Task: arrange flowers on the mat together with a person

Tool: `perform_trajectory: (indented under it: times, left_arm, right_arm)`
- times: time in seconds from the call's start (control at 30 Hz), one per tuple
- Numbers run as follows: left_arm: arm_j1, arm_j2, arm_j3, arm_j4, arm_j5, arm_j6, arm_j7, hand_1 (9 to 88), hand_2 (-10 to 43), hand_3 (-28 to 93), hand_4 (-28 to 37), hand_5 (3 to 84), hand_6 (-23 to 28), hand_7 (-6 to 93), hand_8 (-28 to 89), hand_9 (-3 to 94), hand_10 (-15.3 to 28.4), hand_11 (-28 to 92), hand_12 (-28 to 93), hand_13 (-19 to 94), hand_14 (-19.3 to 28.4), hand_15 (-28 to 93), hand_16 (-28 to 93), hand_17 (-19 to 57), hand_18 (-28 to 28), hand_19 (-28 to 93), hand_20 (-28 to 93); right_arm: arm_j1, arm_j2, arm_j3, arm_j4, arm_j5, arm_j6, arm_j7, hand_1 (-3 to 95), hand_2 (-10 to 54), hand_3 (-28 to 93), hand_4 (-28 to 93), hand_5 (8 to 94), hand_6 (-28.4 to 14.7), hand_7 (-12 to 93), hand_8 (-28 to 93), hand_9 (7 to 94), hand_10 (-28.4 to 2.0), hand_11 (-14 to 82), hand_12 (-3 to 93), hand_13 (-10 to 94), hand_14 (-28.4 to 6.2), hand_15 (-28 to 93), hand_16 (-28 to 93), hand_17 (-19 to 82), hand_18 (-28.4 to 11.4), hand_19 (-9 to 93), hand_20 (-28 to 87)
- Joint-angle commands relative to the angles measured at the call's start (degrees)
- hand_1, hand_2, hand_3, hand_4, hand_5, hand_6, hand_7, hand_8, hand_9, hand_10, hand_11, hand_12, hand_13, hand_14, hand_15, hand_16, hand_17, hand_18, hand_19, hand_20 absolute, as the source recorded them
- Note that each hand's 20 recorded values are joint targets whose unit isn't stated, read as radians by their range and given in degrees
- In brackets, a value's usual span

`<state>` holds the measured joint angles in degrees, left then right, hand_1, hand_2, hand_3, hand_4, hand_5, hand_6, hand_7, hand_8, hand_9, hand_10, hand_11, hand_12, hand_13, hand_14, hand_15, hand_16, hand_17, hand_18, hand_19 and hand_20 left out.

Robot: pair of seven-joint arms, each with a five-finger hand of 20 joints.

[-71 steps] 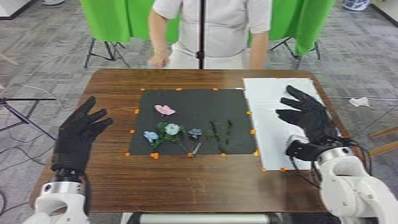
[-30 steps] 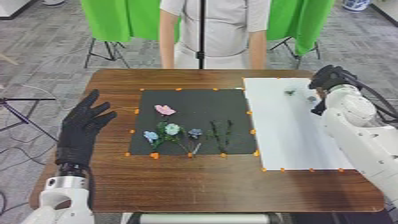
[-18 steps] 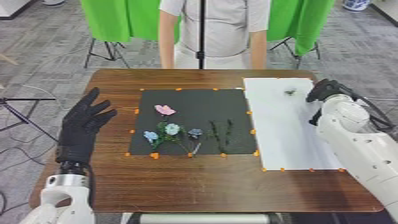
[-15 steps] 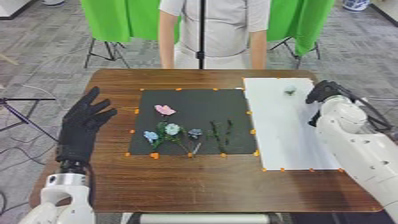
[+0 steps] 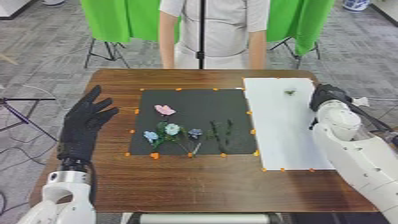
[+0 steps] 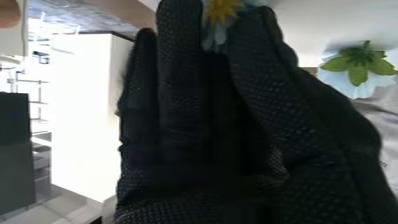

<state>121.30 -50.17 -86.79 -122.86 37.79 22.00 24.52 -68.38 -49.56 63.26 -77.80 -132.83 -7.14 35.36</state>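
Four blooms (image 5: 171,129) on the dark mat (image 5: 191,102), one pink, plus thin leafy stems (image 5: 228,134). White sheet (image 5: 284,130): pale flower (image 5: 290,92), green sepals up, near far edge. Right hand (image 5: 330,95), mesh glove, closes in on yellow-centred flower (image 6: 222,12) at table's (image 5: 195,185) right edge. Left hand (image 5: 82,125) open, table's left edge.

A dark mat (image 5: 200,102) and white sheet (image 5: 282,132) lie side by side on the brown wooden surface (image 5: 204,187), orange bits (image 5: 155,156) edging both.
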Motion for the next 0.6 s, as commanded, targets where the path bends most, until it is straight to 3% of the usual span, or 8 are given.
perform_trajectory:
  times: [0.03,0.37,0.6]
  left_arm:
    - [0.28,-0.7,-0.14,0.32,0.44,-0.8,-1.11,25.0,7.1,78,-27.6,36.7,5.2,11.5,-9,37.0,18.0,24,10,29,27.3,53,-9,-6.7,27.4,53,22]
    - [1.61,-0.39,-0.46,-0.16,0.25,-0.23,-1.02,25.1,7.1,78,-27.7,36.6,5.2,11.5,-9,37.1,18.1,24,10,29,27.3,53,-9,-6.7,27.4,53,22]
    - [2.82,0.43,-0.85,-0.68,-0.51,0.72,-0.15,25.1,7.1,78,-27.6,36.6,5.2,11.6,-9,37.1,18.0,24,10,29,27.3,53,-9,-6.7,27.3,53,22]
  right_arm:
    - [-4.52,0.42,-2.03,0.15,2.59,6.63,-0.02,67.0,-9.5,62,-28,83.2,3.4,19,0,79.3,-6.3,7.4,30.8,79,4.3,23,39,41,5.9,92,-21]
    - [-0.47,1.5,-4.93,-2.02,3.08,18.01,1.69,69.6,-9.5,65,-28,84.8,1.8,19,1,81.1,-6.2,8.3,31.6,82,3.9,24,41,43,6.5,93,-18]
    - [2.33,2.49,-7.41,-10.01,3.29,25.29,-1.97,68.9,-9.5,67,-28,85.3,1.7,19,1,81.6,-6.5,8.4,31.5,82,3.6,24,41,43,6.1,93,-17]
